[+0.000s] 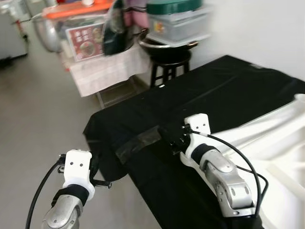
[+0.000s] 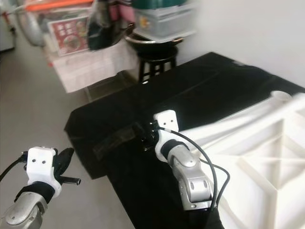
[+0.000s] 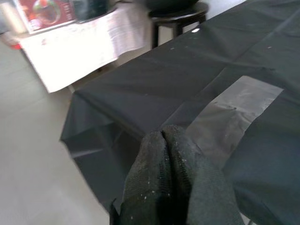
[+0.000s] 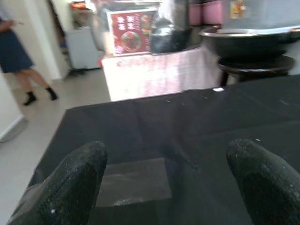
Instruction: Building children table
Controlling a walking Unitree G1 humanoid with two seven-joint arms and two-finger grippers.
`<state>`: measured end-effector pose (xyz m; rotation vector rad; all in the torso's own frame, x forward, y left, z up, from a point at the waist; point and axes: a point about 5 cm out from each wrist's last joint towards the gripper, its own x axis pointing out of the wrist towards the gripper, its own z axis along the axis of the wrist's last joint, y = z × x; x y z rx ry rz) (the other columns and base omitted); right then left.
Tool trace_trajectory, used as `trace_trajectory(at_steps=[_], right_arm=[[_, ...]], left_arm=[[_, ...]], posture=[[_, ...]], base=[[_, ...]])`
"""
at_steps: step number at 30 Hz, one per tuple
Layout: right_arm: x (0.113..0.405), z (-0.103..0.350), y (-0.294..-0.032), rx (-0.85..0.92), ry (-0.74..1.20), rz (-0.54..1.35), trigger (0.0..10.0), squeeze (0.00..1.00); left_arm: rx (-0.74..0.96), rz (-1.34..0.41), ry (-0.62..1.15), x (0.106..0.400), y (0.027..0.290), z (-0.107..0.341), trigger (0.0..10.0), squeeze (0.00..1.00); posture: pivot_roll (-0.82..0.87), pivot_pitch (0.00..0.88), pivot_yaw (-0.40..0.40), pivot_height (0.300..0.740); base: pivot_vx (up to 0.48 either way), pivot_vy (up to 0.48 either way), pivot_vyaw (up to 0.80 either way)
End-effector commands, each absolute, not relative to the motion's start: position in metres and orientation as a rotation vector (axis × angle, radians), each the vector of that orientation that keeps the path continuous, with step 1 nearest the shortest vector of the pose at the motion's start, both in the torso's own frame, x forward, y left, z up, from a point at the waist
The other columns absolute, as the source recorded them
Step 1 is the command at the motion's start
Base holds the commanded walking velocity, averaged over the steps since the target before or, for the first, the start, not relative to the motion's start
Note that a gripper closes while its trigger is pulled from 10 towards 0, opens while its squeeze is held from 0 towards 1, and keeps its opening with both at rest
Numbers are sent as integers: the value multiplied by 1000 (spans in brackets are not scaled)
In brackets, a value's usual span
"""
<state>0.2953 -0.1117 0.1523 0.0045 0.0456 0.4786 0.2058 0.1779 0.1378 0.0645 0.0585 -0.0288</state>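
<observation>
The left tool (image 1: pixel 97 174) hangs low off the near corner of the table (image 1: pixel 228 86), above the floor, its two black fingers (image 3: pixel 171 183) pressed together and holding nothing. The right tool (image 1: pixel 169 136) is raised over the black cloth (image 3: pixel 197 75) covering the table, fingers (image 4: pixel 77 176) spread wide, nothing between them. A strip of grey tape (image 1: pixel 138 141) lies on the cloth just ahead of and beneath the right tool. The task's thing, the white children's table (image 2: pixel 257 157), lies behind and to the outer side of the right tool, beside that arm's forearm, resting on the black-covered table with its ribbed frame facing up; neither tool touches it. By appearance it is moulded plastic: judged stiff, light for its bulk, smooth and liable to slip. The ribs or the rim edge look the soundest places to grip. Beyond the table stand a black stool (image 1: pixel 169 67) with stacked containers (image 1: pixel 176 21) and, further off, a person (image 4: pixel 16 56).
</observation>
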Motion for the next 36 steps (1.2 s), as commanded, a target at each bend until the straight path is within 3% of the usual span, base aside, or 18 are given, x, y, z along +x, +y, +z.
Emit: trace_trajectory(at_steps=[1, 20, 26, 36], right_arm=[[295, 156, -103, 24, 23, 512, 10000, 0], [302, 181, -105, 13, -68, 523, 10000, 0], [309, 204, -107, -35, -159, 527, 10000, 0], [311, 204, -106, -102, -166, 523, 10000, 0]], left_arm=[[80, -6, 78, 206, 183, 135, 10000, 0], [78, 4, 38, 210, 185, 141, 10000, 0], [83, -17, 19, 214, 183, 144, 10000, 0], [89, -15, 9, 215, 183, 145, 10000, 0]], posture=[[55, 35, 21, 740], [47, 35, 21, 740], [41, 33, 18, 740], [41, 31, 13, 740]], base=[[0, 480, -800], [0, 51, -800], [0, 0, -800], [0, 0, -800]])
